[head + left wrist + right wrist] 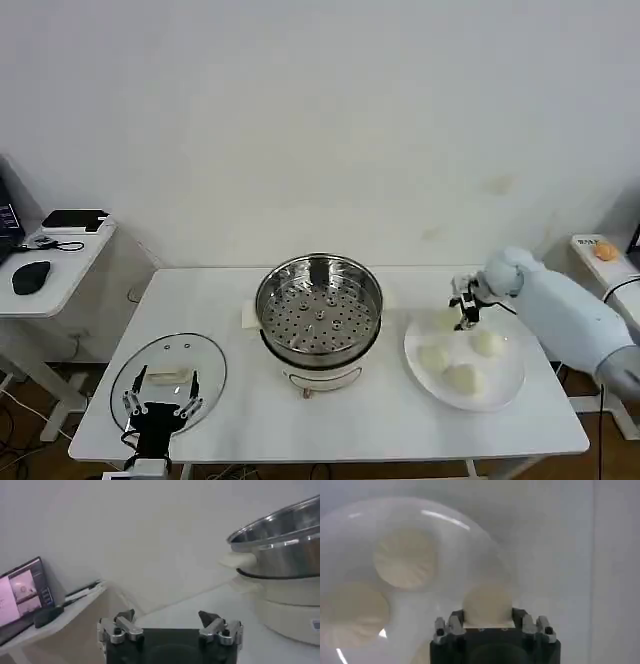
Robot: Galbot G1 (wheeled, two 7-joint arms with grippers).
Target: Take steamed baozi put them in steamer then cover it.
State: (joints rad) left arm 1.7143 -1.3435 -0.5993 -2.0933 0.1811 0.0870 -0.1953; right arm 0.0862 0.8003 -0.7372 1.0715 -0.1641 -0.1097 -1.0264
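The steamer [318,310] stands uncovered at the table's middle, its perforated tray bare; its steel wall [280,545] rises beside my left gripper. Several baozi lie on a white plate [512,385] to its right, among them one [488,343] and another [462,378]. My right gripper [465,308] is over the plate's far left edge, shut on a baozi [487,605] that fills the space between its fingers [456,622]. Three more baozi [405,557] [350,612] rest on the plate [462,550]. The glass cover [195,355] lies flat at front left, and my left gripper [160,410] [167,622] hangs open over its near edge.
A side desk [70,265] on the left carries a mouse [32,275] and a laptop [20,600]. At the right edge a small stand holds an orange thing [605,251]. A white handle sticks out from the steamer's left side. The table's front edge is near.
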